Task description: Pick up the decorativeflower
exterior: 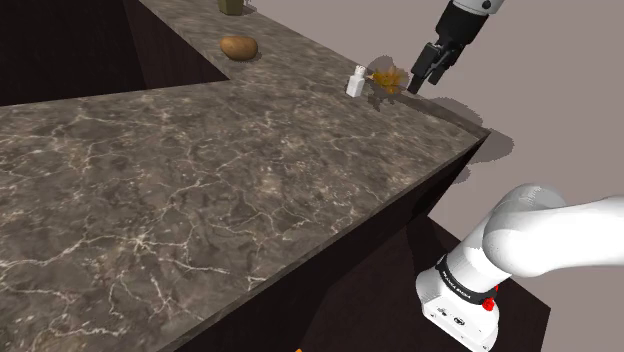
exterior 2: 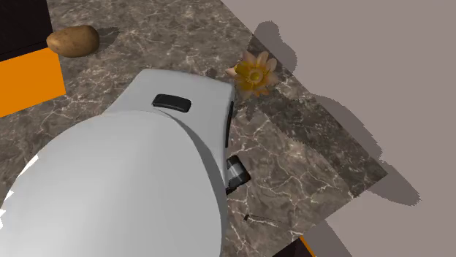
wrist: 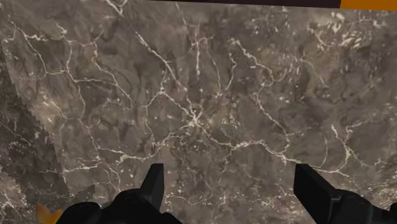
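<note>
The decorative flower (exterior: 386, 76), orange-yellow with a darker centre, lies on the dark marble counter (exterior: 200, 180) near its far edge in the shoulder view. From above in the second exterior view, the flower (exterior 2: 253, 74) sits close to the counter's rim. My black gripper (exterior: 425, 82) hangs open just to the flower's right in the shoulder view, slightly above the counter. In the wrist view the gripper (wrist: 232, 191) is spread wide over bare marble, and an orange petal tip (wrist: 44, 214) peeks out beside one finger (wrist: 153, 182).
A small white bottle (exterior: 355, 80) stands right beside the flower on its left in the shoulder view. A brown potato (exterior: 239, 47) lies farther back, also seen as the potato (exterior 2: 73, 40). My white arm (exterior 2: 117, 175) covers much of the second exterior view.
</note>
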Controlling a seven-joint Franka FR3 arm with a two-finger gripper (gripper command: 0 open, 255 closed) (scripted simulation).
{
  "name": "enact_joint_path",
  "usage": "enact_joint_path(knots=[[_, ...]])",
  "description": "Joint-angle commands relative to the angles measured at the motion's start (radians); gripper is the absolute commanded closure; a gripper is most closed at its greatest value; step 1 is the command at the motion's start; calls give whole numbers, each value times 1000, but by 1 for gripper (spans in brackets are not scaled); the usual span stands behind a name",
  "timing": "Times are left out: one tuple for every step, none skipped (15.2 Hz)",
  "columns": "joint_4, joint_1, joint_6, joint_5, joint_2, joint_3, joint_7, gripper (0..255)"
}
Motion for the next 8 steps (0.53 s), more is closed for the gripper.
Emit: enact_joint_path(knots=[[0, 0, 0, 0, 0, 0, 0, 0], [10, -3, 12, -11, 21, -22, -27, 0], [21, -6, 23, -22, 43, -44, -54, 0], [34, -9, 34, -32, 66, -66, -81, 0], [48, -11, 45, -41, 90, -88, -108, 0], [64, -12, 56, -49, 115, -109, -134, 0], [80, -14, 67, -55, 141, -130, -161, 0], [98, -14, 77, -61, 168, -151, -188, 0]])
